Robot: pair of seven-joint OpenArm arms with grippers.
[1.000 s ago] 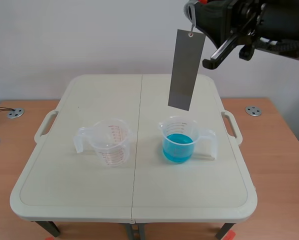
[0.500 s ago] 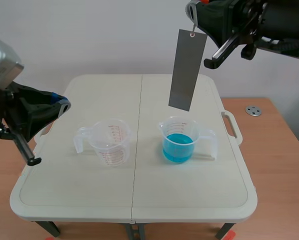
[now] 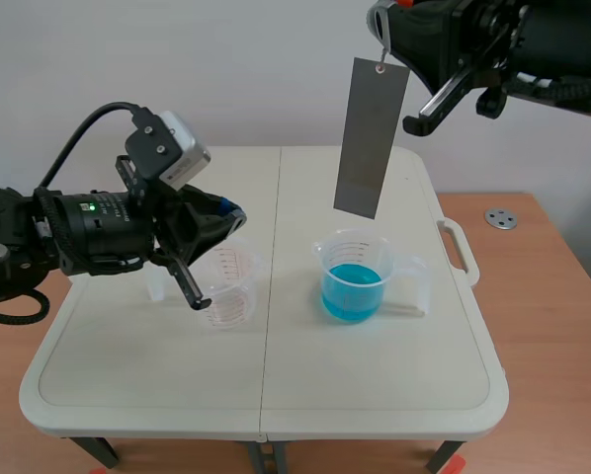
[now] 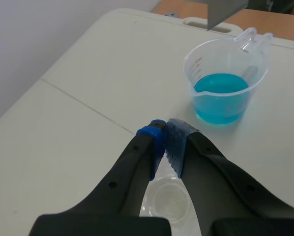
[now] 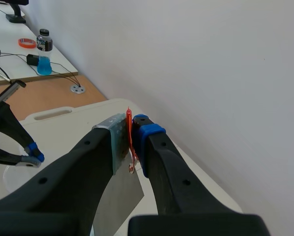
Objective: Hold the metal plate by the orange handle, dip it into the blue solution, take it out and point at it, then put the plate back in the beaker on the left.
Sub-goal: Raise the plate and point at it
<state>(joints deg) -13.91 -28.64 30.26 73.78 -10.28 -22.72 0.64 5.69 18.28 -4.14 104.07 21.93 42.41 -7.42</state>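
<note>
One metal plate (image 3: 371, 138) to log: grey, long, hanging near upright high over the table (image 3: 276, 395), touching nothing below. Dangles by a thin orange handle (image 5: 130, 129) hooked through a hole at its upper end. Lower edge above the far rim of the beaker of blue solution (image 3: 353, 278), apart from it, out of the liquid. Handle pinched in the right gripper (image 5: 132, 142), fingers closed tight with only the orange strip between the pads; arm raised, entering from the right across the upper part of the scene view. Solution filling roughly the lower half of that clear beaker, its grip turned to the right. Well to its left, second clear beaker (image 3: 224, 288), red graduations, empty. Left gripper (image 3: 226, 213) hovering just over that empty beaker, fingers pressed together tip to tip, gripping nothing. From the left wrist view, tips aimed toward the blue beaker, with the plate's lower corner showing beyond. Past the table's right side, on the wooden surface, small round metal disc (image 3: 500, 218).
</note>
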